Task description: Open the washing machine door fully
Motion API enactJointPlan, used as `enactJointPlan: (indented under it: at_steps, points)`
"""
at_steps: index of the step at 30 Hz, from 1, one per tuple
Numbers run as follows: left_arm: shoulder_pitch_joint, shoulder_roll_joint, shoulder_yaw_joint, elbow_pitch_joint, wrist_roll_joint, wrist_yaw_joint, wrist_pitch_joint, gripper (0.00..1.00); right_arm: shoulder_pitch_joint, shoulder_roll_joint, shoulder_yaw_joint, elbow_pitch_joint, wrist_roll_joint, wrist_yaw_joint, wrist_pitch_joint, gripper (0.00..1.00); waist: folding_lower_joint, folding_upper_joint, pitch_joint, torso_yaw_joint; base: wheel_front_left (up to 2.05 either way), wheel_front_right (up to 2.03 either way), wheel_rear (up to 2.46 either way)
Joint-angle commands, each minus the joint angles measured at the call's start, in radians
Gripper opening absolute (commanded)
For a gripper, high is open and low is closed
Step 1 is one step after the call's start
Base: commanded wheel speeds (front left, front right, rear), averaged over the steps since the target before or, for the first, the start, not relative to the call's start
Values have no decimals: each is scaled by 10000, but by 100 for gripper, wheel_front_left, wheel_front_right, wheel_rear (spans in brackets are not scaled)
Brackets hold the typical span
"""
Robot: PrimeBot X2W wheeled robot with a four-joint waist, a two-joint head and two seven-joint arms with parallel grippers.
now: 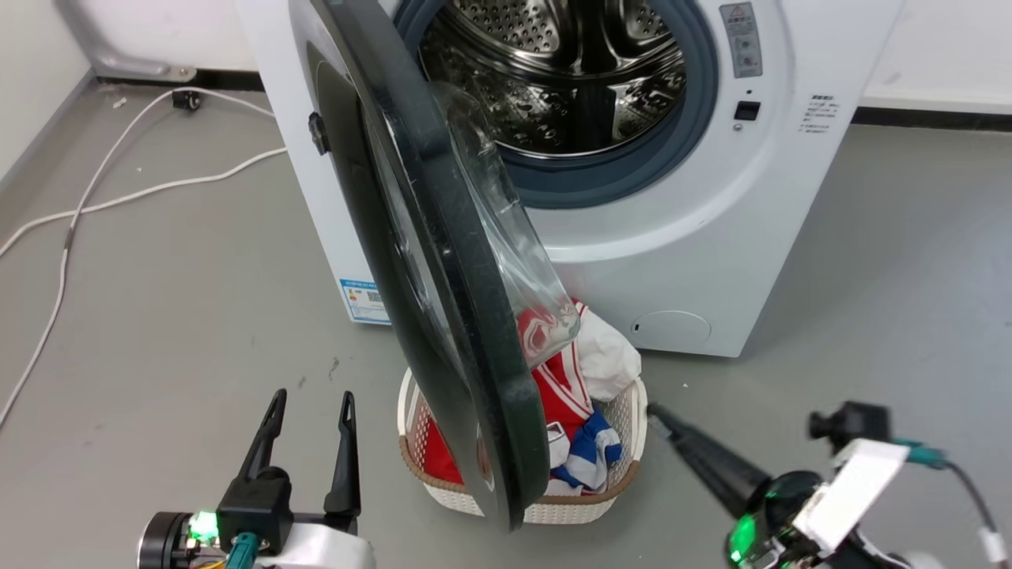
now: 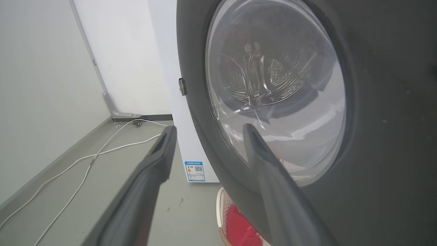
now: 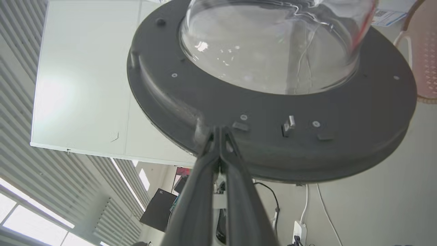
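The washing machine door [image 1: 455, 316] stands half open, edge-on down the middle of the head frame, with the washing machine [image 1: 696, 237] behind it. The right gripper [image 1: 658, 412], fingers pressed together on nothing, points its tip at the door's inner rim and could skid off that smooth plastic. The left gripper [image 1: 311, 399], fingers wide, sits at lower left on the door's outer side, likely within its swing. Below the door, the laundry basket [image 1: 569, 510] holds red, white and blue clothes [image 1: 565, 387]. The drum [image 1: 553, 71] looks empty.
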Motion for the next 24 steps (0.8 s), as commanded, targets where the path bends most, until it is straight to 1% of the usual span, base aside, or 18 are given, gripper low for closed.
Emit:
enactJointPlan:
  at_steps: [1,3,5,7,9,13,14,15,17,18,21,24]
  points:
    - [109,60,37,-27,-8,46,-30,100,145,48,-71,-155,-277,25,-200,0,1,0,-74,-67,0,0,0]
    - [209,80,67,-25,-7,65,-30,100,354,98,-354,-462,-960,25,-873,0,1,0,-152,-118,0,0,0]
    - [247,96,95,-26,-12,65,-30,100,417,-14,-512,-740,-2047,25,-1725,0,1,0,-205,-166,0,0,0]
    - [270,92,111,-52,-13,83,-30,100,509,42,-485,-953,-2963,25,-2609,0,1,0,-235,-205,0,0,0]
    - [312,90,118,-62,-12,89,-29,100,620,81,-467,-1179,-3597,27,-3432,0,1,0,-268,-231,0,0,0]
    - [377,86,129,-89,-12,126,-29,100,749,-196,-463,-1233,-5355,25,-5628,0,1,0,-339,-295,0,0,0]
    - [404,86,141,-98,-16,139,-29,100,749,-343,-466,-1103,-5923,25,-6190,0,1,0,-357,-318,0,0,0]
    - [426,84,146,-102,-19,157,-29,100,713,-540,-524,-922,-6752,24,-6591,0,1,0,-373,-344,0,0,0]
    - [445,84,161,-110,-24,173,-29,100,723,-430,-882,-543,-8206,24,-6927,0,1,0,-401,-404,0,0,0]
    - [472,87,178,-116,-27,181,-29,100,680,-330,-1210,-462,-9127,25,-6973,0,1,0,-408,-434,0,0,0]
    - [542,88,195,-124,-34,177,-29,100,683,430,-2309,-756,-11611,24,-6980,0,1,0,-407,-511,0,0,0]
    - [564,85,204,-129,-31,187,-29,100,886,874,-2918,-1137,-13688,13,-6985,0,1,0,-411,-550,0,0,0]
